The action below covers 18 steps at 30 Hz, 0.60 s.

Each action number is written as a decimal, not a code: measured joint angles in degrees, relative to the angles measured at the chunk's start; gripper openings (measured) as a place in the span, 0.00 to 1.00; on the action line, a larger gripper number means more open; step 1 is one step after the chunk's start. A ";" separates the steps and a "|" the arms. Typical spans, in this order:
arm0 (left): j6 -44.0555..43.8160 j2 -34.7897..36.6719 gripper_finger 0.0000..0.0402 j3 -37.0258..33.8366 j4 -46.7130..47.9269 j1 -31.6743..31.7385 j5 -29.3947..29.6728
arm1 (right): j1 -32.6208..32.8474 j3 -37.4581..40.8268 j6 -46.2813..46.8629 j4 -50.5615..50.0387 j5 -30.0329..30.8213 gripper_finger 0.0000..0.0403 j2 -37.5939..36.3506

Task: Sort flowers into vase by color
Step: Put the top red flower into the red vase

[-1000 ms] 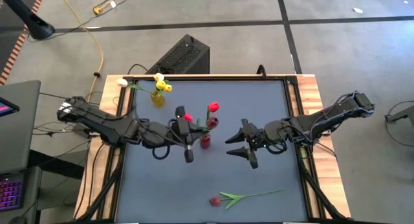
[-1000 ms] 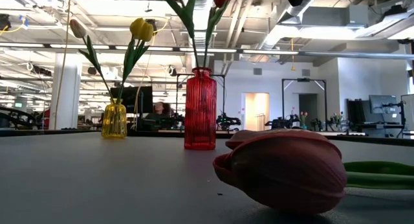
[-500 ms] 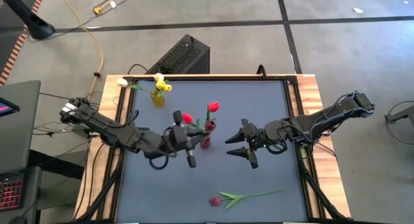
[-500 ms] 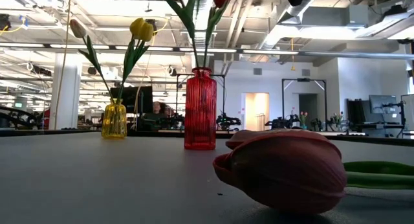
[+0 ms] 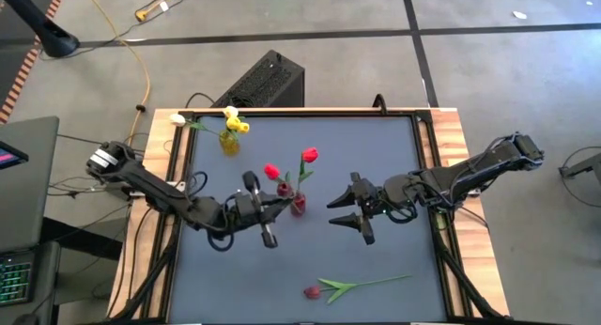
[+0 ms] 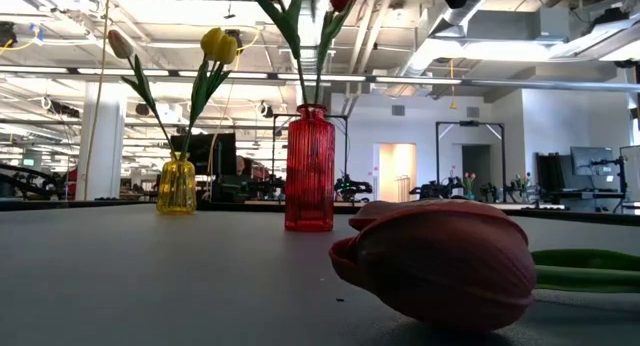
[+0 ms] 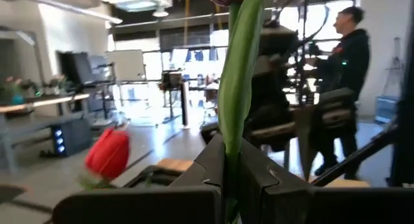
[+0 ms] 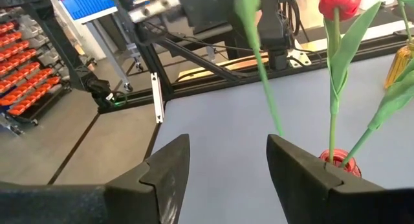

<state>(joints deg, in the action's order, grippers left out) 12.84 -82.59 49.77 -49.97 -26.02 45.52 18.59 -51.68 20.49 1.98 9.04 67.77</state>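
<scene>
Grey concrete floor surrounds the dark table (image 5: 282,259), which carries two vases. At its far left corner stands the yellow vase (image 5: 229,142), with yellow heads and one cream head. Near the middle stands the red vase (image 5: 298,206), holding two bright red tulips.

At this moment the left gripper (image 5: 259,212) is clamped on the stem of another red tulip (image 5: 272,171), just left of the red vase. The stem seems to lean toward the vase mouth, but whether it is already inside I cannot tell. I judge the step in hand is placing this flower; next the stem end must drop into the narrow neck before the fingers let go.

To the right of the red vase, the right gripper (image 5: 362,215) waits with jaws wide and empty.

One dark red tulip (image 5: 314,291) lies alone at the near edge, not yet sorted.
</scene>
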 joint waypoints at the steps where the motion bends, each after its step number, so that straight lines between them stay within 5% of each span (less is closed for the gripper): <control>1: -0.27 0.00 0.00 -1.09 -1.56 0.00 0.46 | 0.00 0.00 0.00 0.00 0.00 0.58 0.00; 18: 10.12 0.02 0.00 -4.23 -16.21 0.89 -1.36 | 0.00 0.00 0.04 0.00 -0.13 0.58 -0.02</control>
<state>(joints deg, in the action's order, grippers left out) 22.97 -82.56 45.54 -66.18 -25.14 44.16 18.59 -51.68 20.53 1.98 8.91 67.75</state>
